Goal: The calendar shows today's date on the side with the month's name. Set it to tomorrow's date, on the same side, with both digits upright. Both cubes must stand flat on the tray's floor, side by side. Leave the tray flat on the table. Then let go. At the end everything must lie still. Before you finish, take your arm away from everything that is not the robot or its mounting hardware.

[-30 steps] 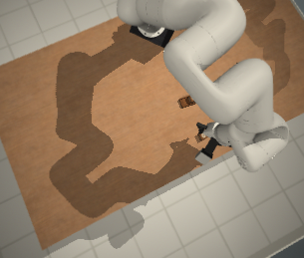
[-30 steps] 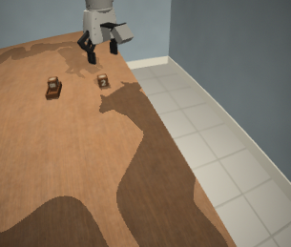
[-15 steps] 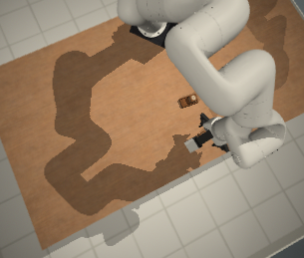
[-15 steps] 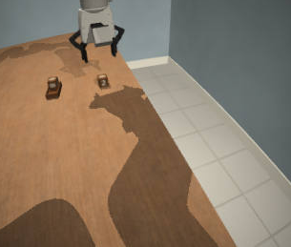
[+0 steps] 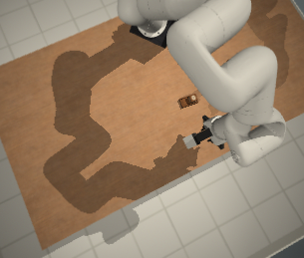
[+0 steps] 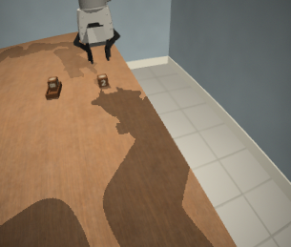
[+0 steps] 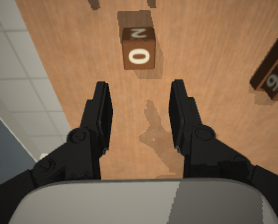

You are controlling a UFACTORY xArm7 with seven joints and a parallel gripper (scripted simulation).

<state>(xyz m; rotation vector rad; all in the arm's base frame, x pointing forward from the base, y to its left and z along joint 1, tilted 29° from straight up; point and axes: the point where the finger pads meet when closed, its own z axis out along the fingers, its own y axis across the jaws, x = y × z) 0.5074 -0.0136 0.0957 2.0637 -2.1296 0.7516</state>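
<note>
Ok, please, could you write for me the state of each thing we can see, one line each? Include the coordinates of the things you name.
Tool point(image 5: 213, 131) point(image 6: 99, 60) point(image 7: 140, 95): partly open, holding nothing.
Loose cube point(image 6: 103, 81) point(image 7: 138, 56): on the table, outside the tray, 0 and 2 showing.
Tray point(image 5: 181, 104) point(image 6: 53, 95) point(image 7: 259, 71): flat on the table, one cube inside.
Other cube point(image 5: 193, 98) point(image 6: 52, 83) point(image 7: 272, 82): in the tray.

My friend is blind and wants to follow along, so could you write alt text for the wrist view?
A small brown cube with a white 0 facing the camera sits on a wooden table, just beyond the black fingers of the open tool. Part of another dark wooden object shows at right.
</note>
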